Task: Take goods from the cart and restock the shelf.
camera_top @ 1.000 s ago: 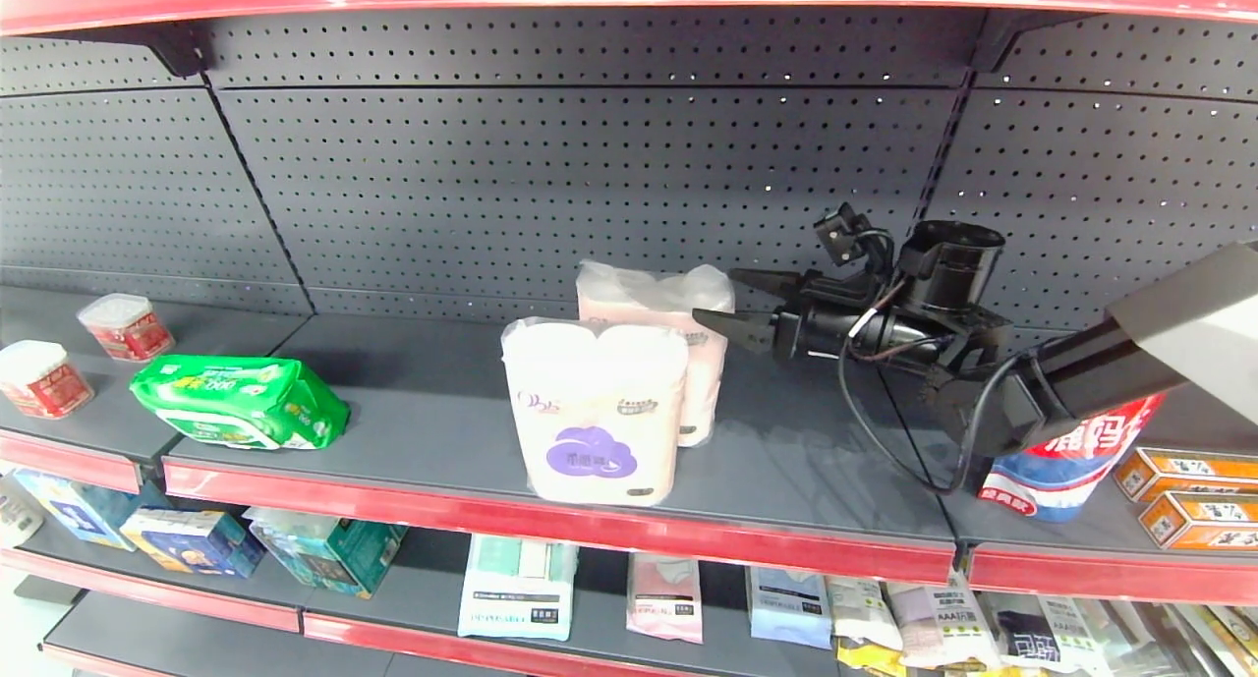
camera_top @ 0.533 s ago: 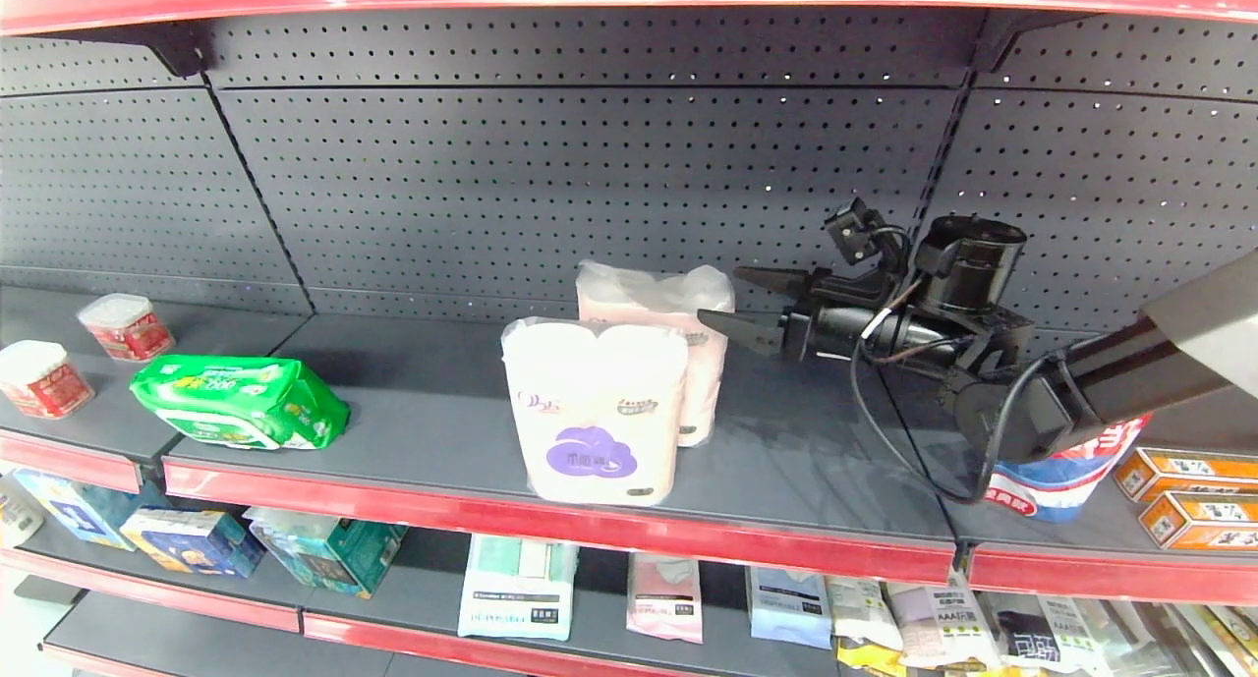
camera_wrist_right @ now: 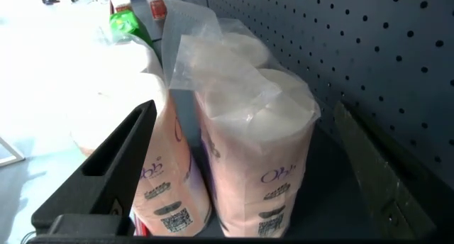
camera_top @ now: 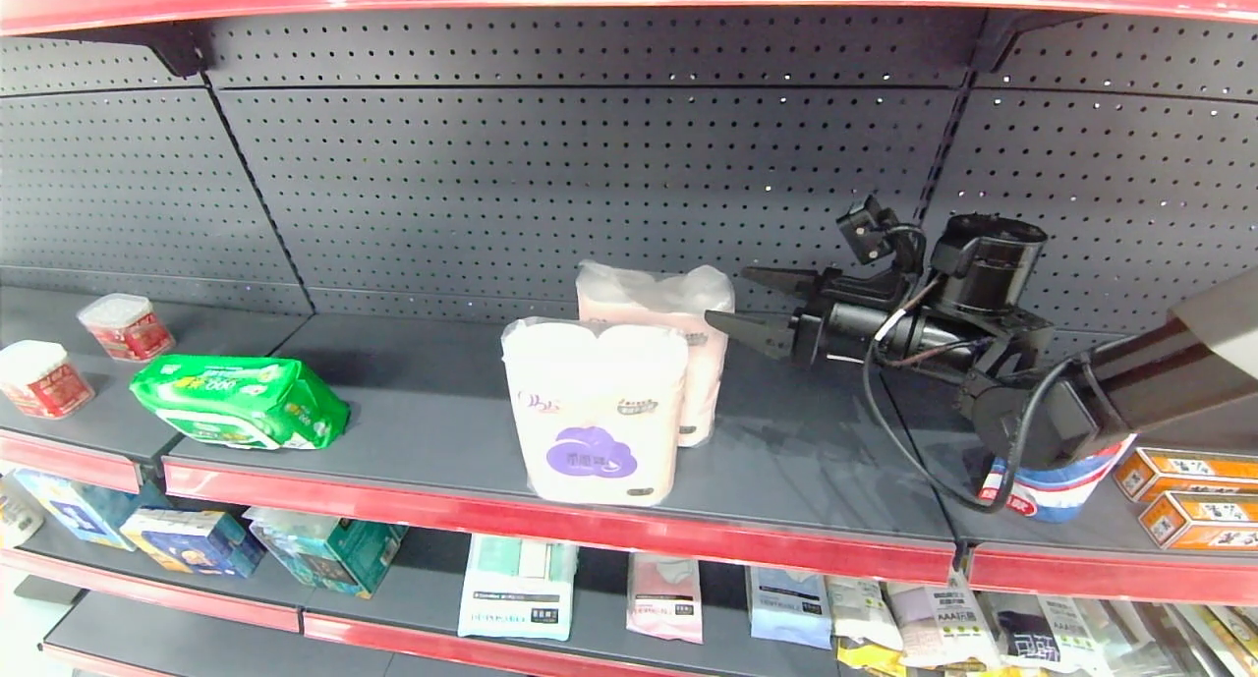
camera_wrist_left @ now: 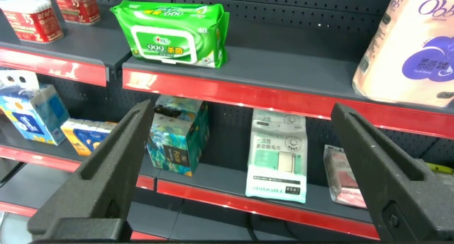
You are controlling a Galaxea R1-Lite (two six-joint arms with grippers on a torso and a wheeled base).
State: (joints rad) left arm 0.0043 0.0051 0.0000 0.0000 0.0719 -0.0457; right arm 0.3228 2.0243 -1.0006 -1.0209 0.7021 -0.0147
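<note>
Hanging in front of the lower tiers, the left gripper (camera_wrist_left: 242,109) has its fingers spread wide with nothing between them. It faces a green-patterned box (camera_wrist_left: 179,136) and a white packet (camera_wrist_left: 278,164) on the tier below the main shelf (camera_top: 393,392).

Main shelf, front edge: a white toilet-roll pack (camera_top: 595,412) with a purple cloud mark stands upright. A second toilet-roll pack (camera_top: 678,333), pinkish wrapper, stands directly behind it and a little to the right, the two touching or nearly so.

Same shelf, left: a green wipes pack (camera_top: 241,400) lies flat near the front edge. Beyond it, two red-labelled tubs (camera_top: 126,325) stand on the neighbouring section.

The right gripper (camera_top: 727,297) is level with the upper part of the rear pack, on its right side. Fingers are wide apart and hold nothing. Loose wrapper at the pack's top lies between the fingertips; contact probably nil, but this cannot be judged from here.

Right section: a red, white and blue pouch (camera_top: 1061,480) and orange boxes (camera_top: 1189,500). A perforated grey back panel (camera_top: 550,186) stands behind.
</note>
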